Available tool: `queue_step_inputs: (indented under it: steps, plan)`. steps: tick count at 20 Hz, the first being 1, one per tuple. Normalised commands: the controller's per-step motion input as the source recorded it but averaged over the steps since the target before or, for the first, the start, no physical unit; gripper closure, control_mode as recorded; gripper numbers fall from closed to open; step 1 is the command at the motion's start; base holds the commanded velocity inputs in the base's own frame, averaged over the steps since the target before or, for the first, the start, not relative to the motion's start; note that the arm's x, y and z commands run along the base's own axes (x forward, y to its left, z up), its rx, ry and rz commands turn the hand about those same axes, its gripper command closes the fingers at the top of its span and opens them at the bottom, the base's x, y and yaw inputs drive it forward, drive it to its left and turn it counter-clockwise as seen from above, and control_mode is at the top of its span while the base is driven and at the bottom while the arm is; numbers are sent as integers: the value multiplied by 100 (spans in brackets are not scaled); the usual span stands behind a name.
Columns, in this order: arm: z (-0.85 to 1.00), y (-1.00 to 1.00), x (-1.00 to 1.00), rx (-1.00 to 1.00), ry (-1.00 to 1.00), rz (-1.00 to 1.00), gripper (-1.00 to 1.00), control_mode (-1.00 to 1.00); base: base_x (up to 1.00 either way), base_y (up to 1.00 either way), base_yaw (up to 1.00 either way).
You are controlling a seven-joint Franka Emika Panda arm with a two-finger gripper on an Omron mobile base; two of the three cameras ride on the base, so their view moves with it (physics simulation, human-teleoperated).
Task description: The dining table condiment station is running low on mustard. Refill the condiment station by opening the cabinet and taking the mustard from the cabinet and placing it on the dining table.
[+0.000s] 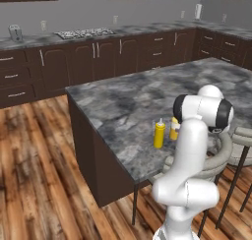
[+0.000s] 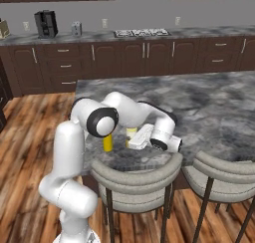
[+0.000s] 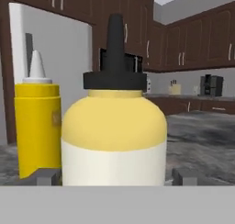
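Yellow mustard [image 3: 114, 140] upright on table [image 1: 128, 106], we see gripper [image 3: 114, 176] fingers spread either side, slimmer bottle [image 1: 159, 134] just beside

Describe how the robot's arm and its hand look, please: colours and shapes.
The arm is glossy white, built of thick rounded tube segments. Its joints carry dark, almost black rings, plain at the elbow in the right base view. The hand is a white boxy block. In the hand view its fingertips are small, square and grey.

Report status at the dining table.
Gripper straddling the mustard, grip unconfirmed. Mustard upright on dining table. Slimmer yellow bottle close beside it.
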Motion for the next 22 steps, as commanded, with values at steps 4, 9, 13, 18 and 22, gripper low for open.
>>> queue_step_inputs:
  steps: [4, 9, 13, 18, 22]
  plan:
    - [0, -6, -15, 0, -11, 5, -100, -100, 0, 0, 0]
    - [10, -10, -20, 0, -8, 3, -100, -100, 0, 0, 0]
    - [54, -15, -27, 2, -10, 0, -100, -100, 0, 0, 0]
    - [69, -2, -22, 0, -12, 0, -100, -100, 0, 0, 0]
    - [55, 0, -25, 0, -8, 1, -100, -100, 0, 0, 0]
